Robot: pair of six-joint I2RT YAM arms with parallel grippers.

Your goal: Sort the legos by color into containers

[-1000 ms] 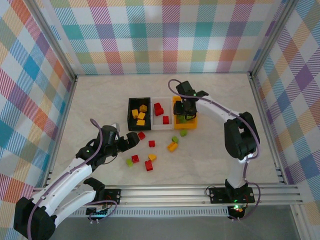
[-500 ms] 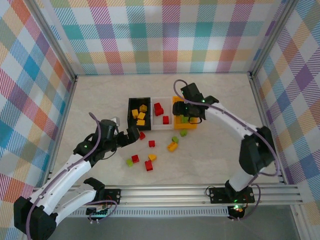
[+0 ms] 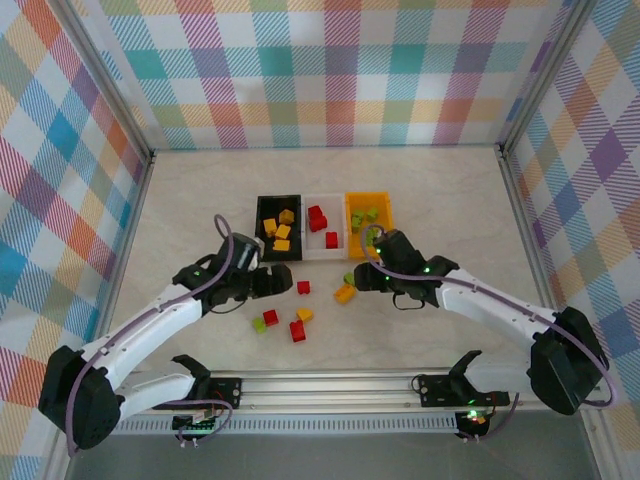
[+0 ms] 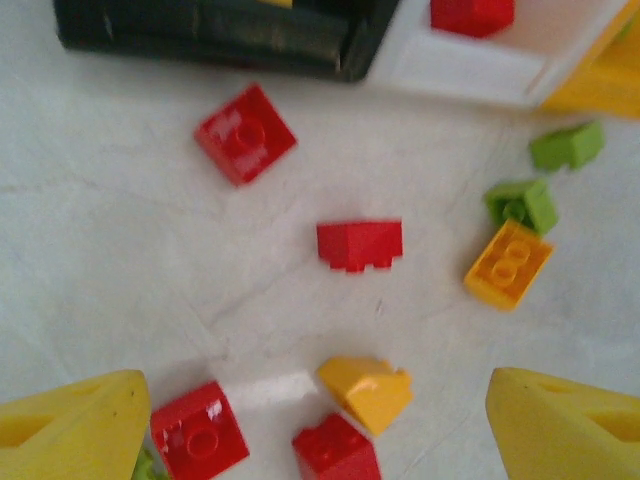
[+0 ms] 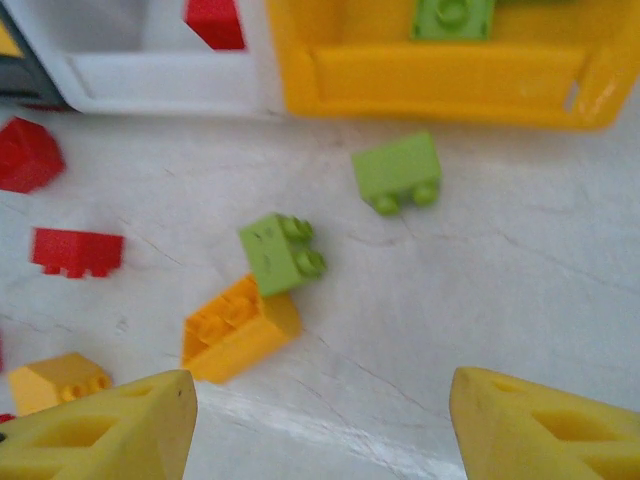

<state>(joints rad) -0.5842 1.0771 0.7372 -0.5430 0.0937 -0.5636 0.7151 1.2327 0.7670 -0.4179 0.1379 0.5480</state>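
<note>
Jaws of your left gripper (image 3: 278,284) and right gripper (image 3: 362,279) both stand apart and empty, over the loose legos (image 4: 360,244) just near of the three containers.

I judge the task about half done:
- **Black bin** (image 3: 278,198): four yellow.
- **White bin** (image 3: 323,254): two or three red.
- **Orange bin** (image 3: 388,222): a few green.

Nine remain on the table (image 3: 450,200): four red, three green, two yellow-orange.

A left bin (image 3: 259,226), a middle bin (image 3: 312,246) and a right bin (image 3: 370,196) stand side by side in a row on the table (image 3: 450,200), each with bricks (image 3: 283,232) inside. Loose bricks (image 3: 303,287) lie scattered on the table just in front of the row, some close to it and others nearer the front edge.
</note>
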